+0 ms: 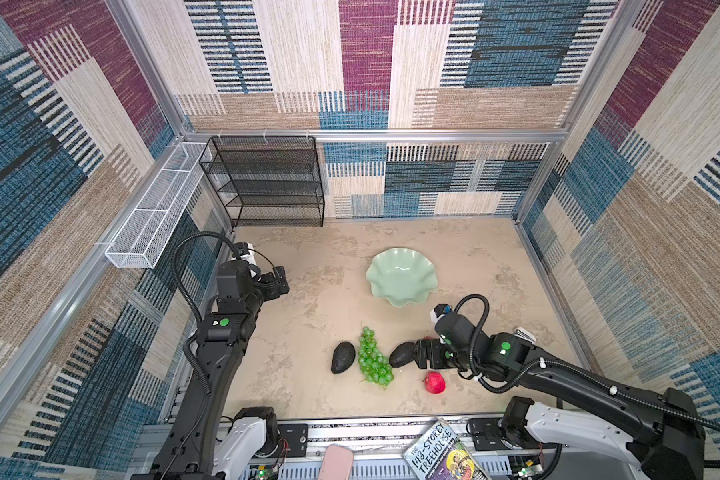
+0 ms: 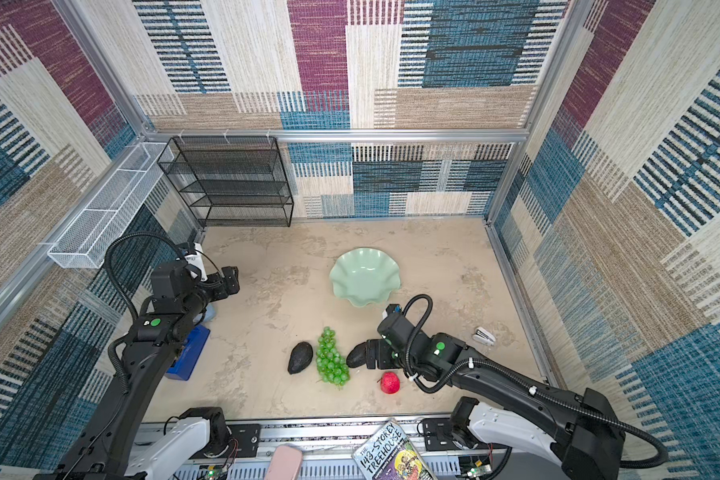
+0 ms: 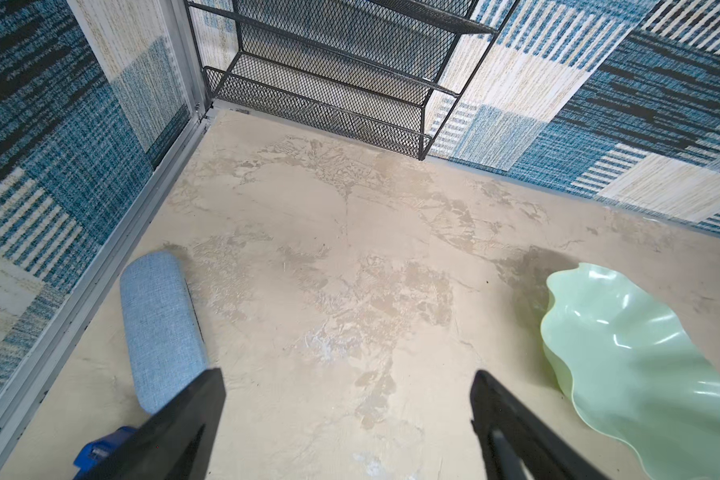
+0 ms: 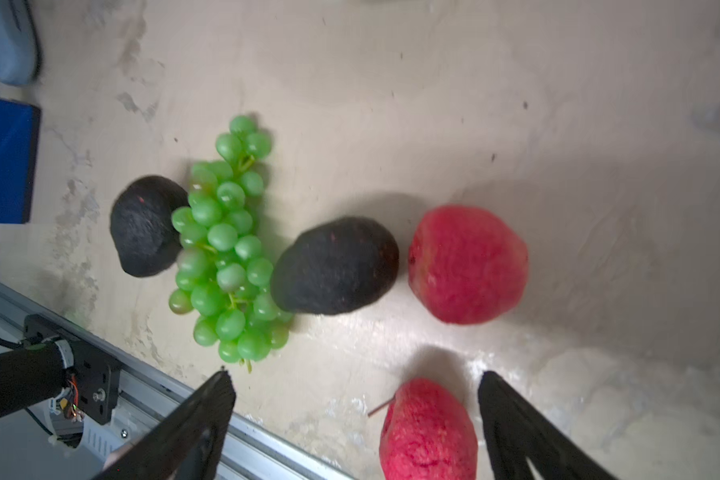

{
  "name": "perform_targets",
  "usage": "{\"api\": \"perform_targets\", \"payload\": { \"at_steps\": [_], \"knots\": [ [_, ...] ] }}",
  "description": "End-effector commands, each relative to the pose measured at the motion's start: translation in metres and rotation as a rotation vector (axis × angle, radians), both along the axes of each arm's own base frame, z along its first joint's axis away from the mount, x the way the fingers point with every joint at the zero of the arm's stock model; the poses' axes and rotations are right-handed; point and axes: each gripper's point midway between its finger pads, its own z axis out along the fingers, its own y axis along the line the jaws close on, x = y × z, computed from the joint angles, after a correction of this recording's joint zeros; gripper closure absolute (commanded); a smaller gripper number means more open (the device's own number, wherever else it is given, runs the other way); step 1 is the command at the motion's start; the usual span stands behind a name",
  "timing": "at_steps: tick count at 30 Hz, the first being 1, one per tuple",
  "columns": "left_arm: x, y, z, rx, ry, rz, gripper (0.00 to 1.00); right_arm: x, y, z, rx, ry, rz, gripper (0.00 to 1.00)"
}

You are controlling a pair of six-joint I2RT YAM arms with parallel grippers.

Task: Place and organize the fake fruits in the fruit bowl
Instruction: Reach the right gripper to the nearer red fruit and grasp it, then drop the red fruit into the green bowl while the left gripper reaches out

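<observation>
The fruit bowl (image 1: pixel 402 276) (image 2: pixel 364 276) (image 3: pixel 624 353), pale mint with a wavy rim, stands empty at mid-table. In front of it lie an avocado (image 1: pixel 343 357) (image 4: pixel 142 226), the green grapes (image 1: pixel 374 361) (image 4: pixel 225 249), a second avocado (image 1: pixel 400 355) (image 4: pixel 335 266) and two red fruits (image 4: pixel 468 264) (image 1: pixel 435 382) (image 4: pixel 429 432). My right gripper (image 1: pixel 416 354) (image 4: pixel 356 380) hovers open beside the second avocado, gripping nothing. In the right wrist view the stemmed red fruit shows close to one finger. My left gripper (image 1: pixel 277 282) (image 3: pixel 348 378) is open and empty at the left, well away from the fruit.
A black mesh rack (image 1: pixel 262 183) stands at the back left and a white wire basket (image 1: pixel 154 216) hangs on the left wall. A blue box (image 2: pixel 188 353) and a blue-grey fabric case (image 3: pixel 159 324) lie under the left arm. A stapler (image 2: pixel 485 336) lies at the right and a book (image 1: pixel 443 455) on the front rail.
</observation>
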Motion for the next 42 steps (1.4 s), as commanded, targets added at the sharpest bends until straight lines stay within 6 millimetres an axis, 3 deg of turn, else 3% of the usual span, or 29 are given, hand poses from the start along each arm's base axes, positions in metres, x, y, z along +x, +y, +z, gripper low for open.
{"api": "perform_targets", "payload": {
  "at_steps": [1,9,13,20,23,29,31,38,42],
  "knots": [
    [-0.001,-0.003,0.004,-0.032,-0.009,-0.004,0.04,-0.016,-0.015,-0.014,-0.061,0.072,-0.112,0.07],
    [-0.002,0.000,0.001,-0.031,-0.004,0.016,0.04,-0.041,-0.017,-0.048,-0.076,0.136,-0.135,0.13],
    [-0.002,0.001,0.001,-0.026,-0.002,0.020,0.04,-0.036,-0.015,-0.058,-0.071,0.119,-0.145,0.22],
    [-0.004,0.003,0.001,-0.022,-0.006,0.025,0.04,-0.026,-0.019,-0.055,-0.079,0.058,-0.175,0.44],
    [-0.004,0.002,0.005,-0.021,-0.015,0.022,0.04,-0.020,-0.027,-0.044,-0.091,0.015,-0.200,0.53],
    [-0.009,0.004,0.008,-0.019,-0.044,0.029,0.04,-0.003,-0.037,0.011,-0.058,-0.120,-0.237,0.60],
    [-0.008,0.003,0.008,-0.027,-0.048,0.028,0.04,0.015,-0.031,0.039,-0.046,-0.230,-0.237,0.60],
    [-0.007,-0.004,0.009,-0.054,-0.051,-0.002,0.04,0.138,-0.006,0.128,0.084,-0.619,-0.223,0.60],
    [-0.007,-0.012,0.009,-0.074,-0.043,-0.046,0.04,0.190,0.013,0.133,0.037,-0.668,-0.141,0.60]
  ]
}}
